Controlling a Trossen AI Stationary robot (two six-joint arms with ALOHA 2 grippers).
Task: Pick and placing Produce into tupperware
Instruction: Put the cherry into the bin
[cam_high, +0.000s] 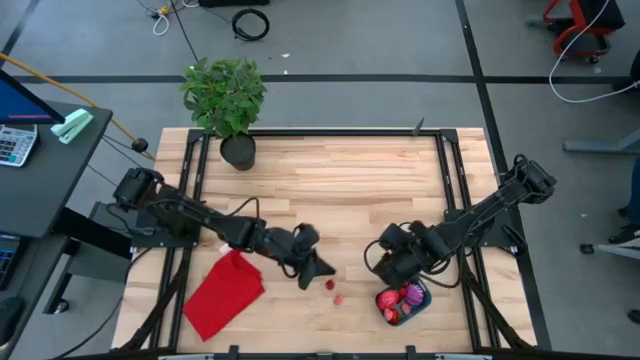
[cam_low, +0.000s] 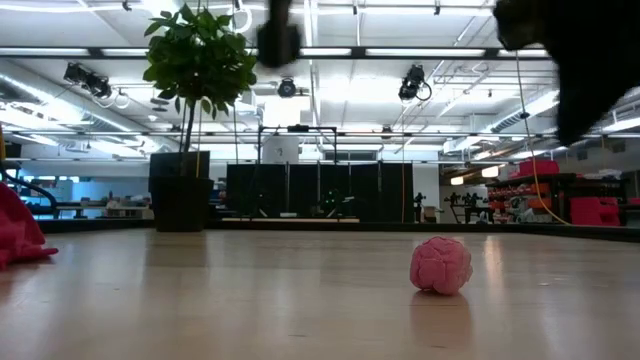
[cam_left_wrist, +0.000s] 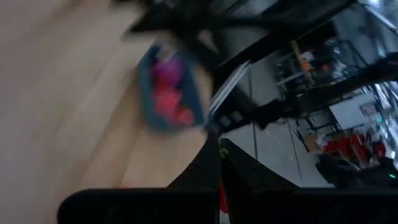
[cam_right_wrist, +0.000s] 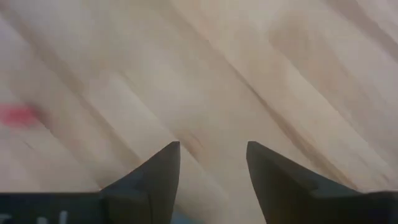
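My left gripper (cam_high: 322, 272) (cam_left_wrist: 221, 180) hangs over the table's near middle, shut on a small red piece of produce (cam_high: 328, 285). A pink bumpy piece (cam_high: 339, 298) (cam_low: 441, 265) lies on the wood just in front of it. The teal tupperware (cam_high: 428, 297) (cam_left_wrist: 148, 99) stands near the front right and holds several red, pink and purple pieces (cam_high: 400, 300). My right gripper (cam_high: 393, 268) (cam_right_wrist: 213, 163) is open above bare wood beside the tub's left end, with nothing between its fingers. My left gripper pinches the small red piece between its two fingers. Only a red sliver (cam_left_wrist: 222, 198) shows in the slit between them. The fingers slant down toward the table's right. The low view shows no red piece on the wood, so it is lifted clear.
A red cloth (cam_high: 225, 290) (cam_low: 18, 230) lies flat at the front left. A potted plant (cam_high: 225, 95) (cam_low: 190, 100) stands at the far left edge. Bare wood stretches across the table's middle and far side.
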